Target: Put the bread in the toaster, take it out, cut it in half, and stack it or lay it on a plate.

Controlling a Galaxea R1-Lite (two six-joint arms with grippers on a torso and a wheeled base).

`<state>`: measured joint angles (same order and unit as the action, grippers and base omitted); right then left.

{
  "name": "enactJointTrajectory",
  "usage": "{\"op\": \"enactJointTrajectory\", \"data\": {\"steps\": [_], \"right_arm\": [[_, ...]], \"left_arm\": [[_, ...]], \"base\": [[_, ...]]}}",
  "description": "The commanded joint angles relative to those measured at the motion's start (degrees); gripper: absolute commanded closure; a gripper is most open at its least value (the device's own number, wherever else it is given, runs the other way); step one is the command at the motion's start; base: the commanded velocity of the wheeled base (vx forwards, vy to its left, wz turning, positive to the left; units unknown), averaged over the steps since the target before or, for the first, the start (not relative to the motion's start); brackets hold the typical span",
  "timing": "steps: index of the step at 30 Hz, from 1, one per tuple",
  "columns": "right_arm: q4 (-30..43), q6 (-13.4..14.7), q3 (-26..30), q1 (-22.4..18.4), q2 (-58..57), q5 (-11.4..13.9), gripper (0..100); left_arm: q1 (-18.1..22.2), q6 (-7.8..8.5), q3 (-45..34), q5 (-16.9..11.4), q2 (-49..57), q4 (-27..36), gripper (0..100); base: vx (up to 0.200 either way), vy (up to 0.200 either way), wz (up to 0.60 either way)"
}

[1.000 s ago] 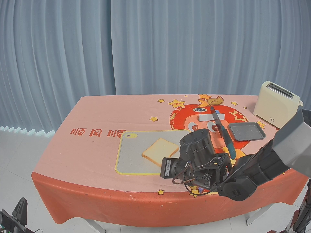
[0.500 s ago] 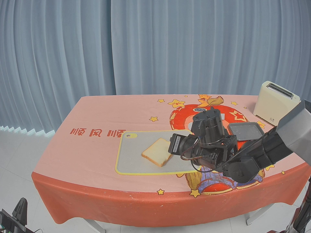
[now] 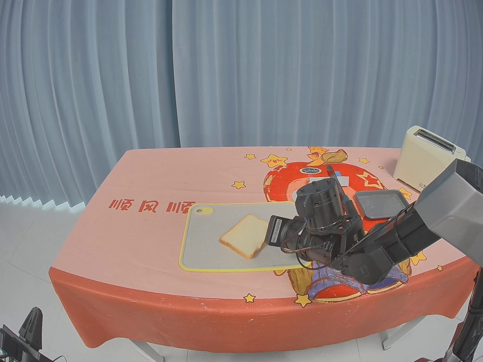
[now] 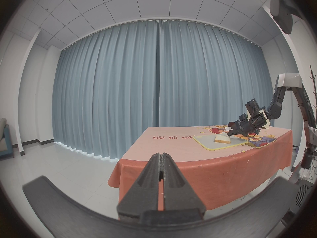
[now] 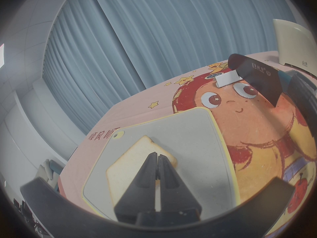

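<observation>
Head view: a pink surface [image 3: 151,187] spans the lower frame, carrying a grey cutting board [image 3: 206,247] at lower centre, the toaster [image 3: 427,159] at the right edge and a grey plate [image 3: 380,202] beside it. The bread [image 3: 244,236] lies flat on the board, and the knife [image 5: 257,78] rests beyond it. Over the slice hangs the right gripper [image 5: 157,157], pressed together and empty. The left gripper [image 4: 161,157] is pressed together too, well away. I judge the slice light, soft and crumbly: pinch it gently at a crust edge.

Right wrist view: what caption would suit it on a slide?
Right gripper, shut, by the bread on the board; knife and toaster beyond.
</observation>
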<state>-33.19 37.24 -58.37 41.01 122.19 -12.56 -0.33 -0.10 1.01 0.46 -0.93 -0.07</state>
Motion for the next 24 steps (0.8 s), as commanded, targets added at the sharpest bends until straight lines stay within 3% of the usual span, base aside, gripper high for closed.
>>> {"op": "enactJointTrajectory", "data": {"steps": [1, 24], "right_arm": [[-0.03, 0.02, 0.45, -0.05, 0.42, -0.01, 100], [-0.82, -0.15, 5.11, -1.99, -6.35, -0.72, 100]], "left_arm": [[-0.02, 0.01, -1.01, -0.02, 0.22, -0.01, 100], [-0.02, 0.01, -1.01, -0.02, 0.22, -0.01, 100]], "base": [[0.0, 0.0, 0.0], [0.0, 0.0, 0.0]]}}
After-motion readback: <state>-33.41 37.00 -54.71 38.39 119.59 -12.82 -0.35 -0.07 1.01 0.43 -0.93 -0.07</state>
